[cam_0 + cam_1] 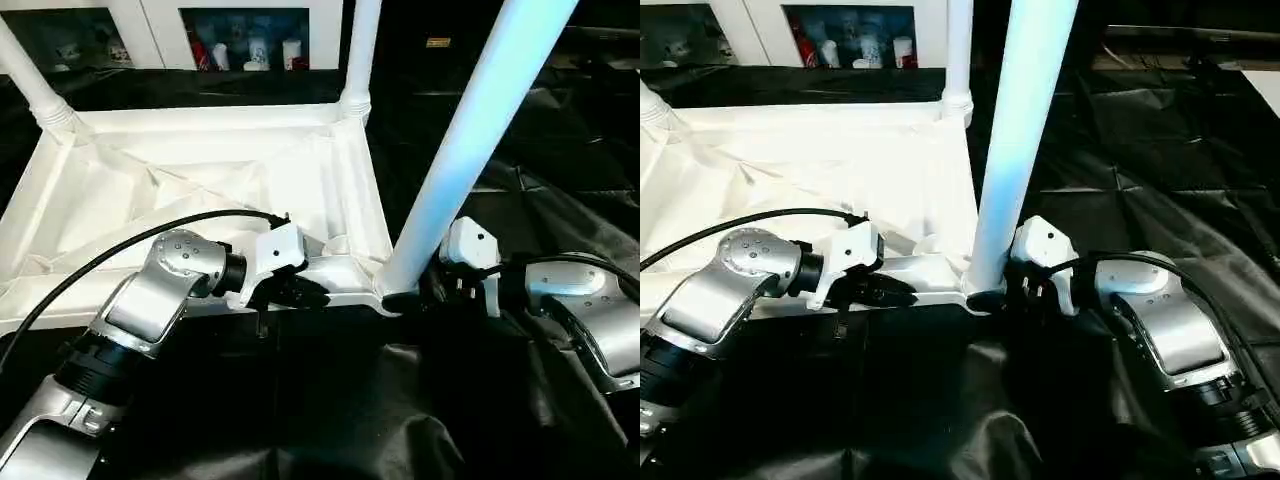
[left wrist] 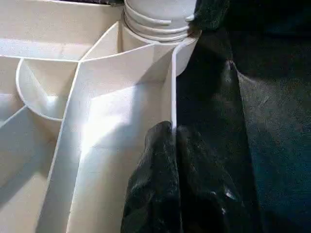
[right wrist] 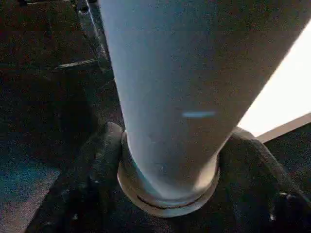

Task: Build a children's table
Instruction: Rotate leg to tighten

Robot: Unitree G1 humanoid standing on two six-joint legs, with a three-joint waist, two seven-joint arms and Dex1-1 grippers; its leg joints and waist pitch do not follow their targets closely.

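Your left hand (image 2: 172, 145) is pinching the near rim of the upturned tabletop (image 1: 200, 180), fingers together on the thin wall. Your right hand (image 3: 165, 194) is standing part-open around the base of the near-right leg (image 1: 470, 150), a finger (image 3: 97, 160) on either side at the corner socket. 2 more legs are rising at the far corners. Black sheeting (image 1: 1140, 150) is lying open to the right.

One tabletop (image 1: 200, 190), three legs (image 1: 480, 130), two hands (image 1: 290, 290).
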